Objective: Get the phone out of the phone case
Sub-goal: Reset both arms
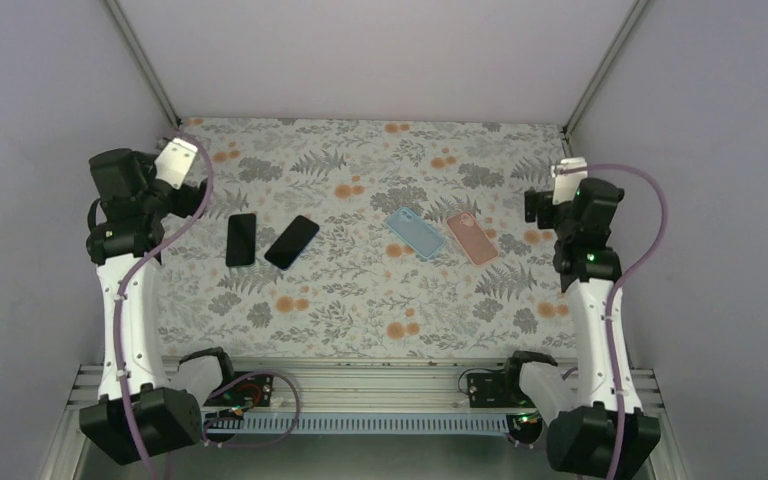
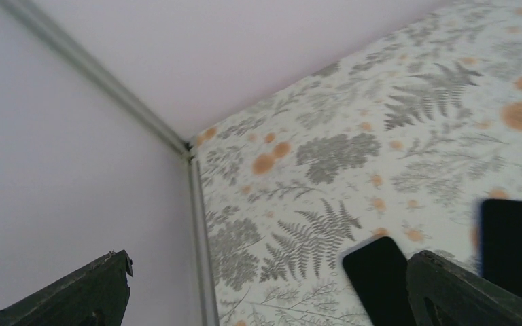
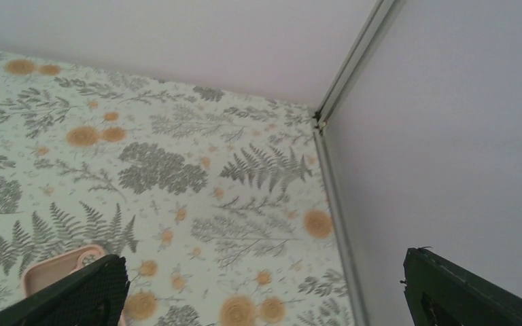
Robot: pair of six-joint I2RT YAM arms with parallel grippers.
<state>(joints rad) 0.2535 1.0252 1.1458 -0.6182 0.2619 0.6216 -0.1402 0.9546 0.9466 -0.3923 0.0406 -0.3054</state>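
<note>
Top external | phone (image 1: pixel 241 239) and second phone (image 1: pixel 292 242) lay bare at left; blue case (image 1: pixel 416 234), pink case (image 1: pixel 473 238) close together at right, contents unclear | left gripper (image 2: pixel 268 292), right gripper (image 3: pixel 265 292) gaped wide, empty | step: likely done; otherwise pin case, peel corner.
</note>
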